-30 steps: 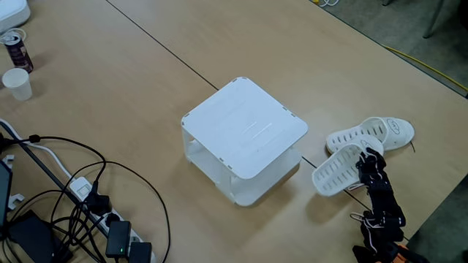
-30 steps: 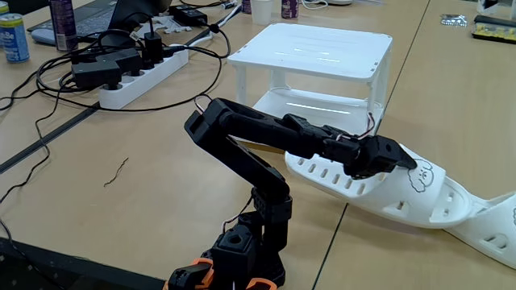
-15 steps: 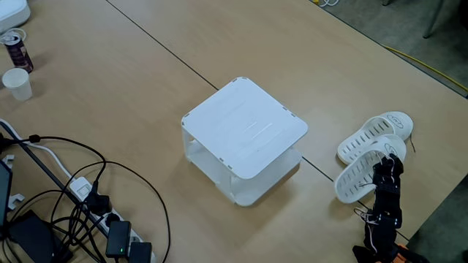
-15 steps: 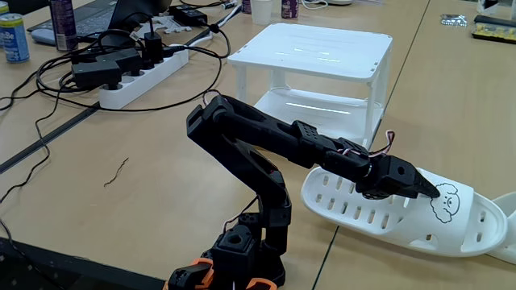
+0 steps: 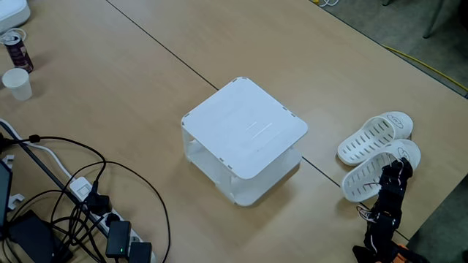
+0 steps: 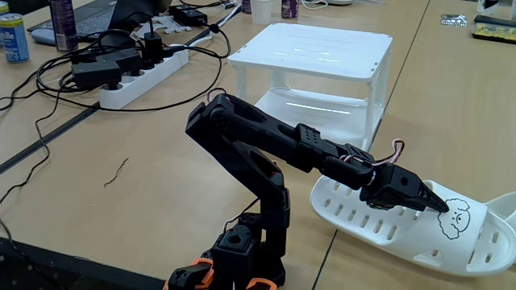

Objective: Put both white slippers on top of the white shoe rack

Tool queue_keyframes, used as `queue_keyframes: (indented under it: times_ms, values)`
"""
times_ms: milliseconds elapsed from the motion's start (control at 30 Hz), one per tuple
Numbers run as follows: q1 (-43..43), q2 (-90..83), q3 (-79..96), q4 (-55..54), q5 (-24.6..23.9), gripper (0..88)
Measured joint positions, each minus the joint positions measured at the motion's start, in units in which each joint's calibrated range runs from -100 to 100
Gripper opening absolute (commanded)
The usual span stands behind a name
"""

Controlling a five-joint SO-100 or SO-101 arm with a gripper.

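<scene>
The black arm's fingers [image 6: 431,201] look pinched on the nearer white slipper [image 6: 387,229]; it lies on the tabletop [image 5: 110,80] beside its twin [image 5: 374,136], right of the white shoe rack [image 5: 245,128].

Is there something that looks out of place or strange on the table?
Nothing looks damaged or spilled. Both white slippers lie on the table beside the white shoe rack, whose top is bare. The claw rests on the nearer slipper.

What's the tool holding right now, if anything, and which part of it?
The tool appears shut on a white slipper, gripping the top strap near the cloud-face drawing. The slipper's sole rests on the table.
</scene>
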Motion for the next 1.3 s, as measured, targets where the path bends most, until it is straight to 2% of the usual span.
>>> queue_keyframes:
  times_ms: [100, 267, 500, 833, 867, 967, 1133, 1300]
  values:
    - [0.00, 0.41, 0.00, 0.00, 0.00, 2.1]
    - [0.00, 6.43, -1.26, 0.00, 0.73, 12.5]
    - [0.15, 14.10, -12.13, 0.00, 2.30, 13.5]
    - [-0.82, 15.59, -25.97, -0.09, 2.93, 12.6]
    - [-0.15, 16.08, -26.15, -0.09, 3.66, 11.9]
    - [2.40, 18.47, -26.15, -0.09, 6.33, 0.9]
    - [7.42, 24.41, -28.21, -0.09, 11.62, 0.8]
    - [8.99, 31.26, -33.33, -0.09, 15.02, 0.8]
